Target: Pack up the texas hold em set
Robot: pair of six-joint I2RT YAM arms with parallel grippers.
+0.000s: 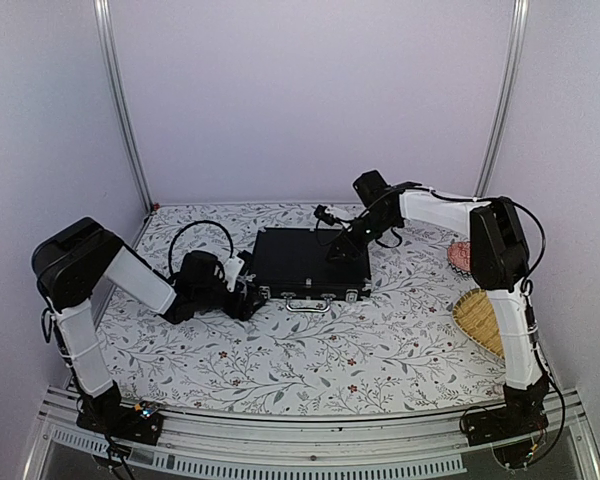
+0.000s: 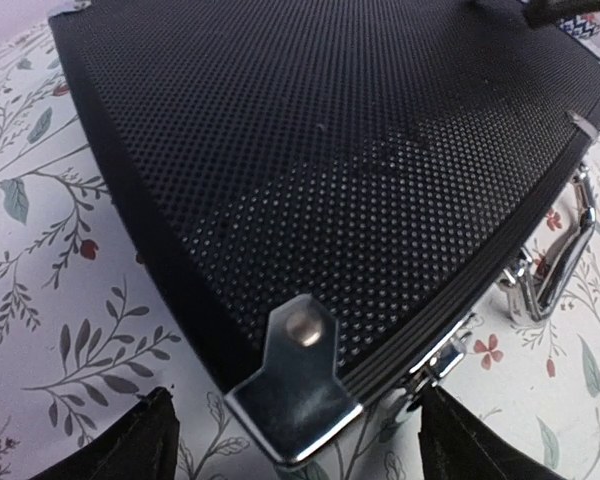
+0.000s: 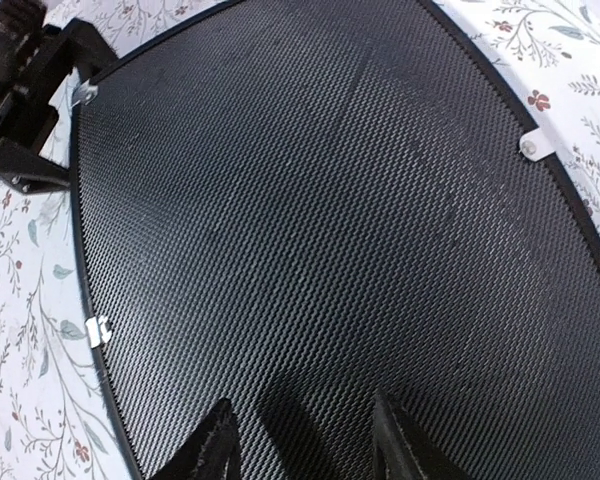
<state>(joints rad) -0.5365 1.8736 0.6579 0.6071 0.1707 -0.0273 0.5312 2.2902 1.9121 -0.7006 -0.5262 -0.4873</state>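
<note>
The black case (image 1: 310, 262) of the texas hold em set lies flat and shut in the middle of the table, with its silver handle (image 1: 308, 305) and latches facing the near edge. My left gripper (image 1: 248, 290) sits low at the case's front-left corner. In the left wrist view its jaws stand wide open (image 2: 298, 430) on either side of the silver corner bracket (image 2: 300, 370), holding nothing. My right gripper (image 1: 338, 250) is over the lid's right part. In the right wrist view its fingertips (image 3: 300, 405) stand apart right at the textured lid (image 3: 320, 200), with nothing between them. Chips, dice and cards are out of view.
A woven yellow basket (image 1: 480, 320) stands at the right edge beside the right arm's base. A red patterned dish (image 1: 460, 255) lies behind it. White walls and metal posts (image 1: 120, 110) close in the table's back and sides.
</note>
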